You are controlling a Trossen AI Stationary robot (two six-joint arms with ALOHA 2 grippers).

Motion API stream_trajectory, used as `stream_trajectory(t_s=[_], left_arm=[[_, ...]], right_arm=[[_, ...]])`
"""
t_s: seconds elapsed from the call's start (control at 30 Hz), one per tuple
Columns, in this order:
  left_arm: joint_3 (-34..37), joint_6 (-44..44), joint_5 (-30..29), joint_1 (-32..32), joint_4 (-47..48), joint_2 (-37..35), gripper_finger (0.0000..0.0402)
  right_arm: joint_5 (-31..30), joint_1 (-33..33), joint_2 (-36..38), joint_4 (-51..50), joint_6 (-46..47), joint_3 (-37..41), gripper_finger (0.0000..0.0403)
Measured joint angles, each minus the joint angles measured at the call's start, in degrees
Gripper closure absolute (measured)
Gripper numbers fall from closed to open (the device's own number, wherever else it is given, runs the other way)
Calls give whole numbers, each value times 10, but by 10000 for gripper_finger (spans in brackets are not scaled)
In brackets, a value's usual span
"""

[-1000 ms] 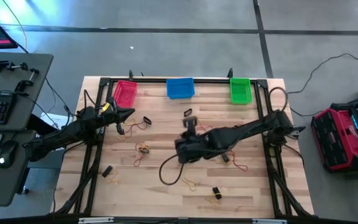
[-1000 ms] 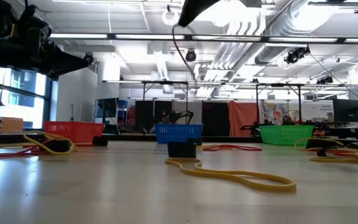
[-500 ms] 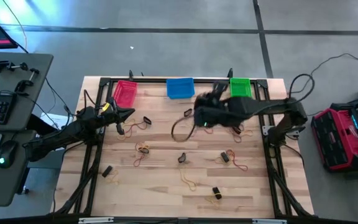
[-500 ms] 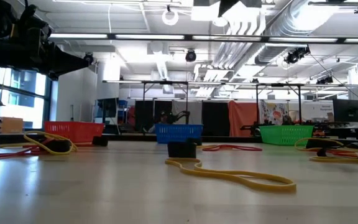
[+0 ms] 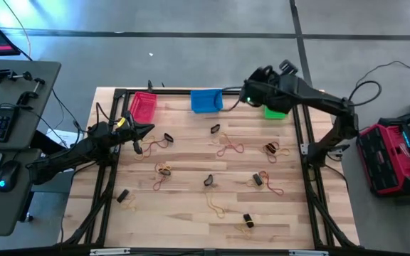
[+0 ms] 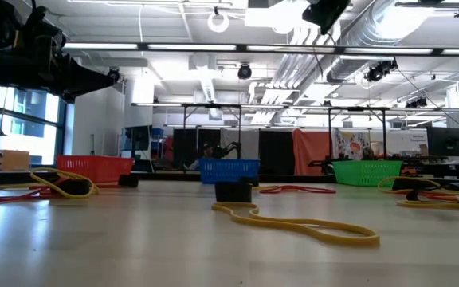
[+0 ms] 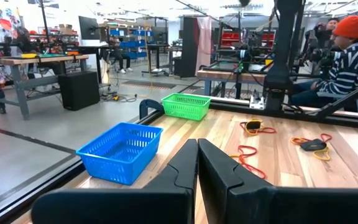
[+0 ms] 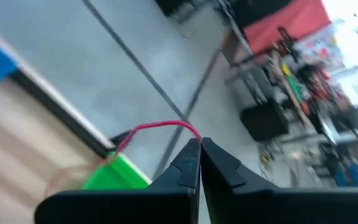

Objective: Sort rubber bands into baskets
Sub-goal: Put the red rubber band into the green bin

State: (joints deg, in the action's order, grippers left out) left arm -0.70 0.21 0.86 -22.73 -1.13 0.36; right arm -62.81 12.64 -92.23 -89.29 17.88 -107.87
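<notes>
My right gripper [image 5: 248, 92] is raised over the table's far edge, between the blue basket [image 5: 206, 100] and the green basket [image 5: 277, 108], and is shut on a thin red rubber band [image 8: 161, 126]. The green basket [image 8: 115, 175] shows just beyond its fingers. My left gripper [image 5: 148, 129] is shut and empty, held above the table in front of the red-pink basket [image 5: 142, 107]; its shut fingers [image 7: 197, 149] point right across the table, with the blue basket [image 7: 120, 151] off to their left. Red, yellow and black bands lie loose on the table. My right gripper pinches the red band at one end of its loop [image 8: 194, 135] between its two fingertips. The rest of the loop arcs out from the tips as a thin curve, lifted clear of the table and the baskets.
Loose bands lie on the table: red-orange ones [image 5: 230, 148], a yellow one [image 5: 216, 206], black ones [image 5: 208, 180] [image 5: 258, 179] [image 5: 248, 220]. A black frame rail [image 5: 212, 91] runs along the far edge behind the baskets. A person [image 7: 347, 56] sits beyond the table.
My right gripper has risen from the middle of the table and swung toward the far edge and the right, to between the blue and green baskets, staying shut. A black band in the middle of the table, hidden under the arm before, now shows.
</notes>
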Motion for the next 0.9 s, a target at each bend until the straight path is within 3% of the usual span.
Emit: stream_trajectory(t_s=[0.3,0.5,0.9], left_arm=[[0,0,0,0,0,0,399],[0,0,0,0,0,0,399],[0,0,0,0,0,0,399]], right_arm=[[-18,94,3,-4,31,19,403],[-20,141,21,40,46,133,403],[-3,225,54,258,-1,368,403]])
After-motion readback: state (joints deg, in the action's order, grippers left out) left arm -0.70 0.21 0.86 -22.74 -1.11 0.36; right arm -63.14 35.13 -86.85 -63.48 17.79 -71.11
